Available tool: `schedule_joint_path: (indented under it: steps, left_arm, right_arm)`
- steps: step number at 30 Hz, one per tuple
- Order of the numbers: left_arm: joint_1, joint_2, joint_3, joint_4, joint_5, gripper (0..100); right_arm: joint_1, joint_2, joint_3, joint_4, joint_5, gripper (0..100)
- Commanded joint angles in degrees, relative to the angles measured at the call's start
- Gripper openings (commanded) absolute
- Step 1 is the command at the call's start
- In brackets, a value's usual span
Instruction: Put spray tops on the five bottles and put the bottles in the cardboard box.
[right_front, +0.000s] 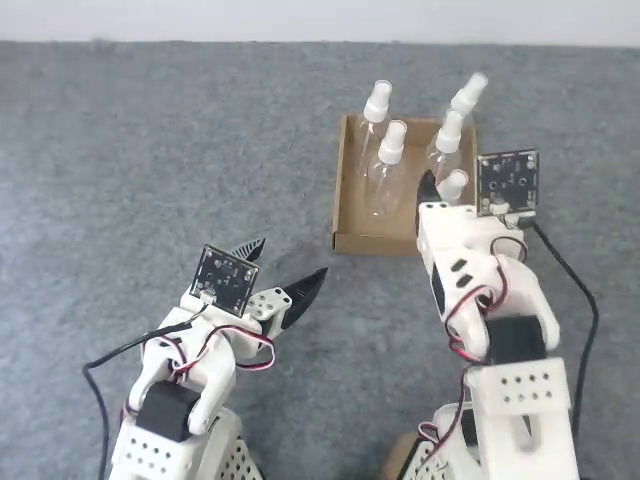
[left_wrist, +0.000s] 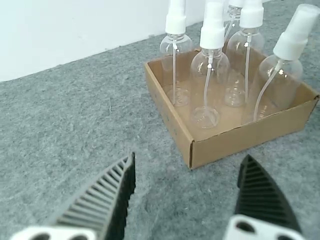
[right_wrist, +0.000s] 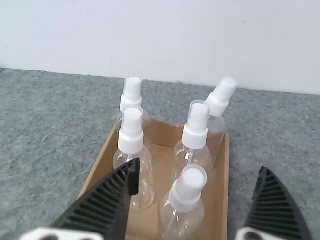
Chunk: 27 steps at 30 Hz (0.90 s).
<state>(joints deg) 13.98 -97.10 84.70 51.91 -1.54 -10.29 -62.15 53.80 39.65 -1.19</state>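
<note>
Left wrist view, left gripper (left_wrist: 190, 160): my fingers are spread wide with nothing between them, hanging low over the grey mat, just short of the box's near corner.
Right gripper (right_wrist: 198, 167): my fingers are wide apart here too, gripping nothing. They hang over the near right part of the box, and the nearest bottle's cap shows in the gap between them, clear of both fingers.
Nearest bottle (right_wrist: 182, 212): clear, standing inside the box by its right wall, close under my right gripper.
Spray top (right_wrist: 190, 182): white, seated on the nearest bottle's neck.
Other bottles (right_front: 385, 180): three more clear ones standing upright in the box, each with a white top on.
Leaning bottle (right_wrist: 219, 102): in the far right corner of the box, tilted so its white top points outward past the rim.
Box (right_front: 340, 190): shallow brown cardboard, open on top, sitting on the mat ahead of my right arm, all five bottles inside.
Mat (right_front: 150, 150): grey and fuzzy, covering the table.
Wall (right_wrist: 150, 35): plain white, behind the box.
</note>
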Motion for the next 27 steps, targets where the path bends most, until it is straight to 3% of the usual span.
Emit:
schedule_joint_path:
  steps: [1,7,12,18,27]
  left_arm:
    - [-1.32,-0.62,-0.31,-1.49,-0.62,30]
    - [-8.70,-0.62,-2.86,-1.93,-0.88,30]
    - [-22.51,-0.62,-8.75,2.11,-6.59,30]
    - [-37.45,-0.62,-12.88,2.11,-7.12,30]
    - [-47.74,-0.62,-12.44,2.11,-7.12,30]
  right_arm:
    - [0.31,-5.49,-3.60,5.85,0.88,30.3]
    - [0.31,-13.41,-3.43,16.84,3.60,30.3]
    - [1.71,-19.65,3.52,18.15,8.09,30.3]
    - [4.79,-26.42,13.10,18.33,8.26,30.3]
    - [5.32,-36.09,21.36,18.77,8.26,30.3]
